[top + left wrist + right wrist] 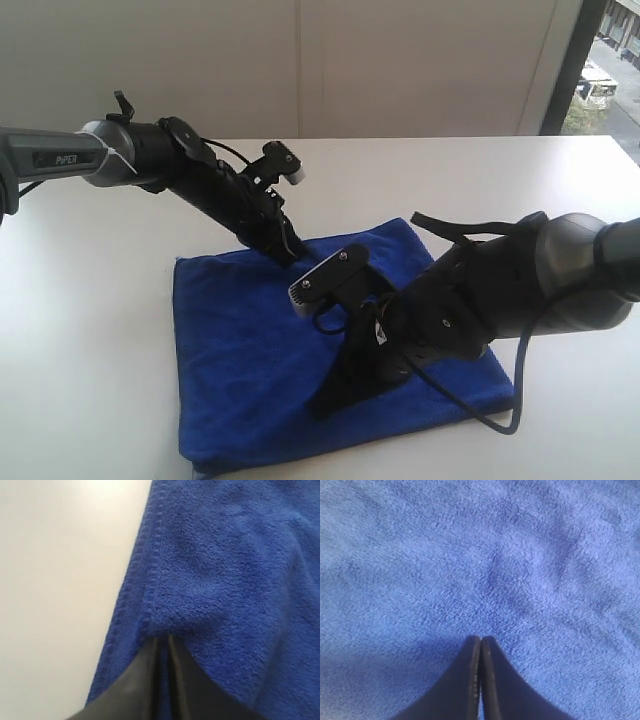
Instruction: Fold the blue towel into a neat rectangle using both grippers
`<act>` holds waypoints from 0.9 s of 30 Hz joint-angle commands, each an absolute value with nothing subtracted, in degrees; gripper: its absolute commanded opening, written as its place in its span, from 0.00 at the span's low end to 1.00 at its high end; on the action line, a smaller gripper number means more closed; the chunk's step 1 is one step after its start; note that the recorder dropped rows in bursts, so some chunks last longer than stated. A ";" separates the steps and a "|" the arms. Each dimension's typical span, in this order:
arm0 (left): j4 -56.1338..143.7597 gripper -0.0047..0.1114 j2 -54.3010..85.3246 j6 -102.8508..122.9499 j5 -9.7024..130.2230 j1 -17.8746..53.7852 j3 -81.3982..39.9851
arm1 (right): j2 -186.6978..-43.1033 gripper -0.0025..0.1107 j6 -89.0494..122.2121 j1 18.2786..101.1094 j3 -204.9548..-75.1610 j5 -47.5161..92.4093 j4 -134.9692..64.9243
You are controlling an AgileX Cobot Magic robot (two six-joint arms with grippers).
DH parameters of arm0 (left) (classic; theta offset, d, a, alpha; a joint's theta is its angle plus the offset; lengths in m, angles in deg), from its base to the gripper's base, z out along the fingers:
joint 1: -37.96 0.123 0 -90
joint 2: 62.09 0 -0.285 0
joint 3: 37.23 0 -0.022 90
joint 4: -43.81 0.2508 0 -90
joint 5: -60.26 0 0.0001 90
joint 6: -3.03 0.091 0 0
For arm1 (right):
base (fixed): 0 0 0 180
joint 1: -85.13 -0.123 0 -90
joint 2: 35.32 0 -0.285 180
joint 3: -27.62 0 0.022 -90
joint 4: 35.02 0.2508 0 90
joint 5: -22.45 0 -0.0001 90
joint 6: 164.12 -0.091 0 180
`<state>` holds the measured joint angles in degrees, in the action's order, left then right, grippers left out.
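Note:
The blue towel [250, 360] lies flat on the white table [90, 320] as a broad rectangle, with a doubled edge at its near left corner. My left gripper [288, 255] comes down onto the towel's far edge. In the left wrist view its fingers [163, 639] stand a narrow slit apart with a puckered bit of the towel [225, 580] next to the hem pinched between them. My right gripper [322, 408] rests its tips on the middle of the towel. In the right wrist view its jaws [481, 639] are shut, empty, touching the cloth [495, 555].
Bare white table surrounds the towel on every side [60, 580]. The right arm's black cable [500, 420] loops over the towel's near right corner. A wall stands behind the table, and a window [600, 70] sits at the far right.

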<state>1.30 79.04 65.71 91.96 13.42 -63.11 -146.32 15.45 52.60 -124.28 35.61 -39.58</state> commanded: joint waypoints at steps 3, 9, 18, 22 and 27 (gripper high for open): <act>1.02 0.16 79.13 65.76 89.59 13.24 -63.23 | -146.20 0.02 15.88 52.54 -124.43 36.31 -39.32; 2.77 0.16 79.13 65.84 86.86 13.24 -63.23 | -146.20 0.02 15.88 52.54 -124.43 36.54 -39.32; 1.05 0.17 75.61 66.78 93.30 13.24 -63.38 | -146.20 0.02 15.88 52.54 -124.43 36.54 -39.32; 1.05 0.26 76.50 68.90 95.43 13.24 -63.38 | -146.20 0.02 15.88 52.54 -124.43 36.21 -39.32; 1.05 0.42 78.00 69.22 94.71 13.24 -63.38 | -145.11 0.02 15.88 52.54 -124.43 36.94 -39.32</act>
<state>1.81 77.29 68.65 93.88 13.42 -63.11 -146.32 15.45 52.60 -124.28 36.66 -39.58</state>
